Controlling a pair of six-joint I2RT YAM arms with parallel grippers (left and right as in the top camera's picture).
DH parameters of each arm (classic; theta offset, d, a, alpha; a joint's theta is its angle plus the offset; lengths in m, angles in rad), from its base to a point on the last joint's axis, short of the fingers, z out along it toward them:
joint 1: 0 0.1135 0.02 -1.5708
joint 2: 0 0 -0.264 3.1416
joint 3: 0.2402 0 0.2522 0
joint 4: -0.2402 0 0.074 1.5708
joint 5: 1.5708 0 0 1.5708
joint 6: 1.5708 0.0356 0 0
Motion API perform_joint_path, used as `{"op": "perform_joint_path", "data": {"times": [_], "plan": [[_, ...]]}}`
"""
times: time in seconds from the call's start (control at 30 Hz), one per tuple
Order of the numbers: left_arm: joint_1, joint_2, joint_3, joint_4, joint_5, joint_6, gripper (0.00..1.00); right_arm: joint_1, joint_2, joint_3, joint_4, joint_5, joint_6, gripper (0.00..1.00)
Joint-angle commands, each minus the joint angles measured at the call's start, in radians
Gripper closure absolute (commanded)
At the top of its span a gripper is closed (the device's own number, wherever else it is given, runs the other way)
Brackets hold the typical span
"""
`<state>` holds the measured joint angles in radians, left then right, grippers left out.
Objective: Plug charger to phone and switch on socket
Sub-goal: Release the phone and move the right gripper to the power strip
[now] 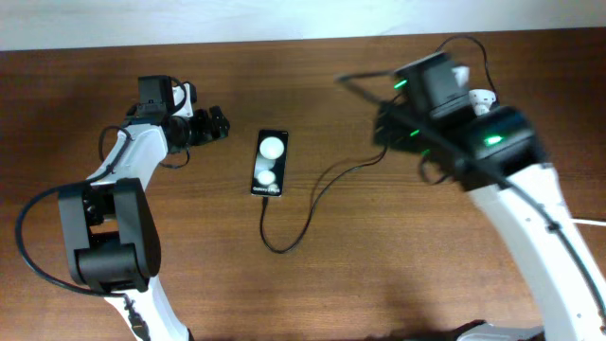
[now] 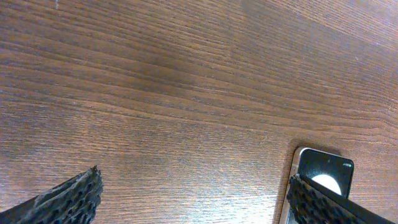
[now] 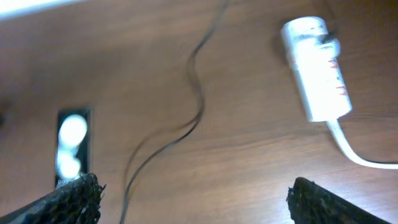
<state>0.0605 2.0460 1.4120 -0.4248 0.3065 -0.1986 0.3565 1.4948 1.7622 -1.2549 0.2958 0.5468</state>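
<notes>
The phone (image 1: 269, 163) lies flat on the wooden table, its screen showing two white reflections. The charger (image 1: 312, 204), a thin black cable, runs from the phone's near edge, loops, and passes under my right arm. My left gripper (image 1: 210, 125) is open and empty just left of the phone; in the left wrist view the phone (image 2: 323, 169) shows just beyond its right finger. My right gripper (image 3: 199, 202) is open and empty, high above the table, looking down on the phone (image 3: 71, 146), charger (image 3: 194, 81) and white socket (image 3: 317, 68). The socket (image 1: 478, 98) is mostly hidden in the overhead view.
The socket's thick white cord (image 3: 357, 155) trails off to the right. My right arm (image 1: 492, 142) covers the table's right side in the overhead view. The table's far edge meets a white wall.
</notes>
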Motion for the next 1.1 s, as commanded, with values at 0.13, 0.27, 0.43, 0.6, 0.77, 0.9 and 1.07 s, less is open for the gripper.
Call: {"op": "perform_joint_path", "data": {"times": [0.13,0.27,0.43,0.6,0.77,0.9,1.07], "plan": [[0.001,-0.018,0.016,0.001,0.007,0.009,0.01,-0.347,0.103,0.008,-0.053,-0.005,-0.019,0.01],[0.001,-0.018,0.016,0.001,0.007,0.009,0.01,-0.41,0.235,0.008,-0.104,-0.004,-0.019,0.01],[0.001,-0.018,0.016,0.001,0.007,0.009,0.01,-0.41,0.383,0.008,-0.103,0.03,-0.019,0.01],[0.001,-0.018,0.016,0.001,0.007,0.009,0.01,-0.483,0.464,0.008,-0.072,0.042,-0.019,0.01],[0.001,-0.018,0.016,0.001,0.007,0.009,0.01,-0.601,0.471,0.008,-0.058,0.056,-0.019,0.02],[0.001,-0.018,0.016,0.001,0.007,0.009,0.01,-0.666,0.477,0.008,0.003,0.055,-0.019,0.01],[0.001,-0.018,0.016,0.001,0.007,0.009,0.01,-0.695,0.478,0.008,0.151,0.052,-0.019,0.01]]}}
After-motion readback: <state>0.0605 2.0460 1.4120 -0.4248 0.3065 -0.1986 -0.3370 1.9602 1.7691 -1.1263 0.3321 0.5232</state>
